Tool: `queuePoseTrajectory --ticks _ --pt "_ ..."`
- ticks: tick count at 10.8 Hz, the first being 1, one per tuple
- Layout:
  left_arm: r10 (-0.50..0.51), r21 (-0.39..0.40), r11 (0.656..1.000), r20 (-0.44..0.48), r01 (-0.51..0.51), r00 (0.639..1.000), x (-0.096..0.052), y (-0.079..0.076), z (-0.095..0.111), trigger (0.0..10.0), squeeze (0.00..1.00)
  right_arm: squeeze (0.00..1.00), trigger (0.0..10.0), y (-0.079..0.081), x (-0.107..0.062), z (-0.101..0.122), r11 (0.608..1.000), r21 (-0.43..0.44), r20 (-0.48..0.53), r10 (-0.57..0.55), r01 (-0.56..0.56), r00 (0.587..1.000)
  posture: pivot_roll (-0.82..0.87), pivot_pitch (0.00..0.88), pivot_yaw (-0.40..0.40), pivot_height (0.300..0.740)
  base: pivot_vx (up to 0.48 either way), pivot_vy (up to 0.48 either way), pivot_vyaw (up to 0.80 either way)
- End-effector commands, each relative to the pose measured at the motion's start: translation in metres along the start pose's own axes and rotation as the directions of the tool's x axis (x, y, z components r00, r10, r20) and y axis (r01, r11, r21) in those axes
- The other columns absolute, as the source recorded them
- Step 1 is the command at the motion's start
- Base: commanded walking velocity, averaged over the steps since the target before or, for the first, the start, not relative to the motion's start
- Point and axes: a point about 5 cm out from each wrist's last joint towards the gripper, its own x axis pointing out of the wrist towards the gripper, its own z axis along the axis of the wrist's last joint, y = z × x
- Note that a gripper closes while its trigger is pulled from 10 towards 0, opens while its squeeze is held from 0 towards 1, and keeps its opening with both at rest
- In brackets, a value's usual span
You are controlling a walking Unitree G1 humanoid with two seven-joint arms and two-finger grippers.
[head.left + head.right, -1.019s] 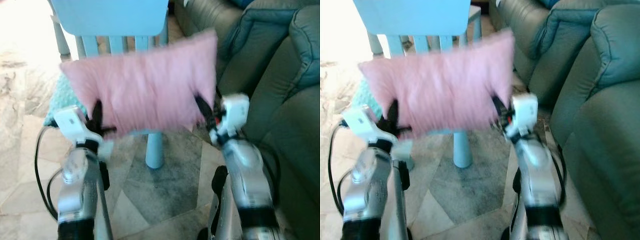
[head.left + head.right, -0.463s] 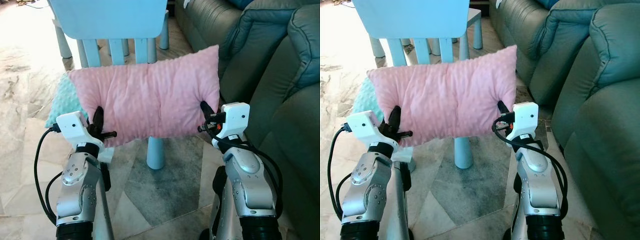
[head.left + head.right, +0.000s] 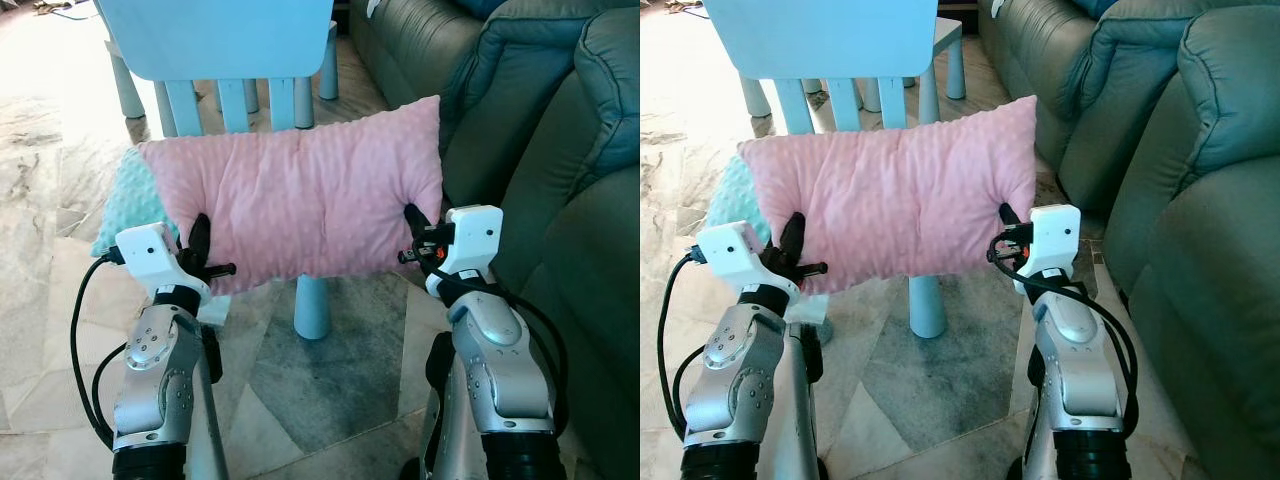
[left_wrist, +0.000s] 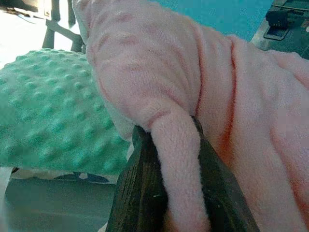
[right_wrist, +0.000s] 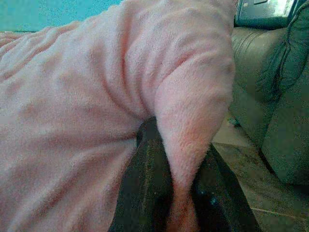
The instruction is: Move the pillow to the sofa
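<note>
Pink pillow [image 3: 300,205] held in the air between both claws, stretched lengthwise. Left claw [image 3: 200,250] pinched tight on a fold at its lower left corner; right claw [image 3: 412,228] pinched tight on the lower right edge. Blue chair [image 3: 225,40] just beyond the pillow. Green cushion [image 3: 130,200] behind the left claw. Sofa [image 3: 560,150] beside the right claw, not touching the pillow.

A light blue chair [image 3: 225,45] stands on the marble floor [image 3: 40,190], one leg planted on a grey tile [image 3: 330,370]. A mint dotted cushion [image 3: 128,200] lies on the chair's seat.
</note>
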Motion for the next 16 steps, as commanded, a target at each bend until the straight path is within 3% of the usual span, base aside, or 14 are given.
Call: queuePoseTrajectory --ticks 1,16 --pt "-0.017 0.010 1.000 0.005 0.016 1.000 0.0010 -0.0023 0.0035 0.0 0.00 0.00 0.0 0.0009 0.0014 0.0137 1.000 -0.012 0.050 0.011 -0.010 0.999 -0.10 0.000 -0.013 0.328 0.000 0.000 0.00" --pt "-0.029 -0.001 1.000 -0.003 0.029 1.000 0.0055 -0.0072 -0.0003 0.0 0.00 0.00 0.0 0.0024 0.0070 0.0157 0.999 -0.007 0.050 0.052 -0.051 0.997 -0.10 0.000 -0.033 0.577 0.000 0.000 0.00"
